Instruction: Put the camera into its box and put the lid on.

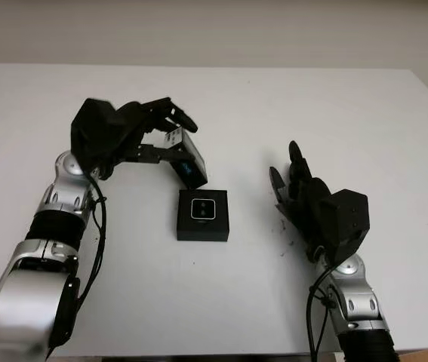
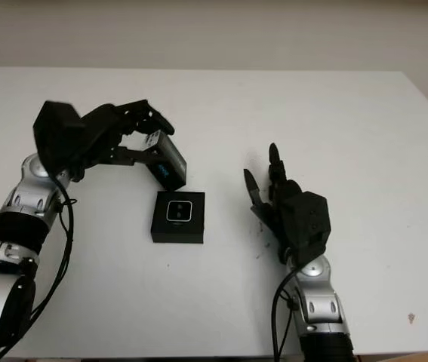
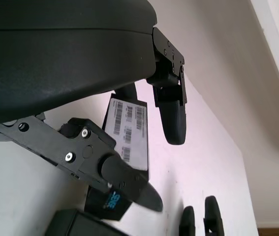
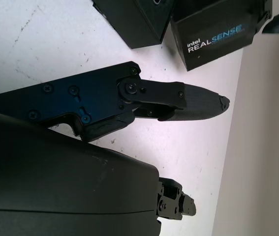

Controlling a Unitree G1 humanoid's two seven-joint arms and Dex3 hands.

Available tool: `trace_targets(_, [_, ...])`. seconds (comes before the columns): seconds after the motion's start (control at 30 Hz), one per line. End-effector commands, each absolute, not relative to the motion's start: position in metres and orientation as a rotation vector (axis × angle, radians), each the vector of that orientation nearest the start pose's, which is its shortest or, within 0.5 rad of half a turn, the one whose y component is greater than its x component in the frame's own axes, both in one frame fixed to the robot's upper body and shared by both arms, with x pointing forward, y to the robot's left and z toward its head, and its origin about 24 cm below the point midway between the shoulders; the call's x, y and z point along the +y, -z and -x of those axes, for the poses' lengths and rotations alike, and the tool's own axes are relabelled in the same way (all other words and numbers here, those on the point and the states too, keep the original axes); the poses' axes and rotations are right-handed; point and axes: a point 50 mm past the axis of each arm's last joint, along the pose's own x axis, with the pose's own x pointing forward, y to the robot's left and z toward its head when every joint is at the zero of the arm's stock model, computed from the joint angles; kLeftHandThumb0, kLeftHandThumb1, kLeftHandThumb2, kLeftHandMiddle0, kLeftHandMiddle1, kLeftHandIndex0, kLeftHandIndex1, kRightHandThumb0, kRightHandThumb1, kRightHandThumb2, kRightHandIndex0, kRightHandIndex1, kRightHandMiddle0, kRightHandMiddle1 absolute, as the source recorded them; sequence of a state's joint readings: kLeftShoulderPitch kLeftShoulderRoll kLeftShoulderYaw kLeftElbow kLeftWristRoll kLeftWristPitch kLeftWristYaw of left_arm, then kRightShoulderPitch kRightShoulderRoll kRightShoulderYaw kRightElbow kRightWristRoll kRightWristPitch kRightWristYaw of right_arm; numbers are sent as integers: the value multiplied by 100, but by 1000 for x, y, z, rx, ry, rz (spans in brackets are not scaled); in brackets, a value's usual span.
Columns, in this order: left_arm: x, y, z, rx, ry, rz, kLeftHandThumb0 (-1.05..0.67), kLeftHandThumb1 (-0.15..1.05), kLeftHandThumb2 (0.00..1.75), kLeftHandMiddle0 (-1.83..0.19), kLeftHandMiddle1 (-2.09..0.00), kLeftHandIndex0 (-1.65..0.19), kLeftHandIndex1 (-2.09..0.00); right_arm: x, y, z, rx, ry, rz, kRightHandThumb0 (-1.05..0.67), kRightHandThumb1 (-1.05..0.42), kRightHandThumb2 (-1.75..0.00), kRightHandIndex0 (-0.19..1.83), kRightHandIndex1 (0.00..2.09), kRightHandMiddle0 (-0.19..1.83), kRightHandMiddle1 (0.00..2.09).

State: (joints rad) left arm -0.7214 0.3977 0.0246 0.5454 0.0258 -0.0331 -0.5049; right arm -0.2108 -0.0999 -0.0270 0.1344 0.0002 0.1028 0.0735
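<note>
The left hand (image 1: 134, 136) is holding the lid (image 1: 186, 160), a black sleeve with a barcode label on one side and "RealSense" on another. Its fingers (image 3: 171, 115) pinch the lid from both sides and hold it up, tilted, with its low corner just above the far edge of the box (image 1: 203, 216). The box sits on the white table (image 1: 349, 113), near the middle, a little nearer and to the right of the lid. The camera (image 1: 202, 209) lies inside the box, face up. So the lid has to go a short way nearer and to the right, turn flat, and then come down over the box. The right hand (image 1: 304, 197) is to the right of the box, a small way off, open and holding nothing. The left hand is much nearer to the job.
</note>
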Motion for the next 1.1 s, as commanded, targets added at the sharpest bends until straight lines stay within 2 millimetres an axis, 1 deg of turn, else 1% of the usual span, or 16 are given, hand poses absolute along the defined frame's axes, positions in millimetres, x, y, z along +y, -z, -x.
trace_targets(0.0, [195, -160, -362, -149, 417, -430, -29, 97, 5, -36, -162, -31, -136, -158, -56, -294, 41, -87, 95, -69, -105, -51, -19, 1, -16, 4])
trace_targets(0.2, [196, -152, -343, -147, 395, -378, -30, 97, 5, -40, -167, -31, -136, -156, -56, -295, 38, -93, 107, -69, -105, -52, -19, 1, -16, 5])
trace_targets(0.33, [191, -152, -333, -161, 360, -352, -29, 97, 5, -37, -166, -30, -135, -157, -55, -296, 34, -96, 118, -70, -105, -52, -19, 2, -16, 5])
trace_targets(0.4, [189, -154, -331, -196, 343, -328, -27, 97, 5, -34, -167, -29, -136, -157, -55, -296, 36, -99, 108, -70, -105, -52, -19, 2, -16, 5])
trace_targets(0.5, [187, -158, -331, -238, 308, -324, -24, 97, 5, -35, -163, -29, -137, -156, -54, -296, 47, -103, 105, -71, -105, -51, -19, 2, -16, 5])
trace_targets(0.63, [187, -158, -333, -274, 291, -385, -24, 98, 6, -35, -155, -29, -136, -156, -53, -296, 57, -105, 125, -74, -105, -51, -19, 2, -16, 5])
trace_targets(0.73, [187, -155, -333, -276, 288, -419, -23, 98, 5, -35, -150, -30, -136, -156, -52, -295, 68, -99, 127, -74, -105, -52, -19, 2, -16, 5])
trace_targets(0.83, [187, -150, -332, -281, 310, -388, -20, 98, 5, -38, -155, -29, -137, -156, -53, -295, 71, -99, 128, -75, -105, -52, -19, 2, -15, 5])
trace_targets(0.93, [185, -146, -330, -258, 333, -318, -23, 96, 5, -40, -159, -31, -137, -157, -53, -294, 70, -104, 131, -74, -105, -52, -19, 2, -16, 5])
trace_targets(1.07, [182, -144, -327, -244, 358, -268, -25, 97, 5, -38, -155, -30, -135, -157, -53, -295, 67, -107, 122, -74, -105, -52, -19, 2, -17, 5])
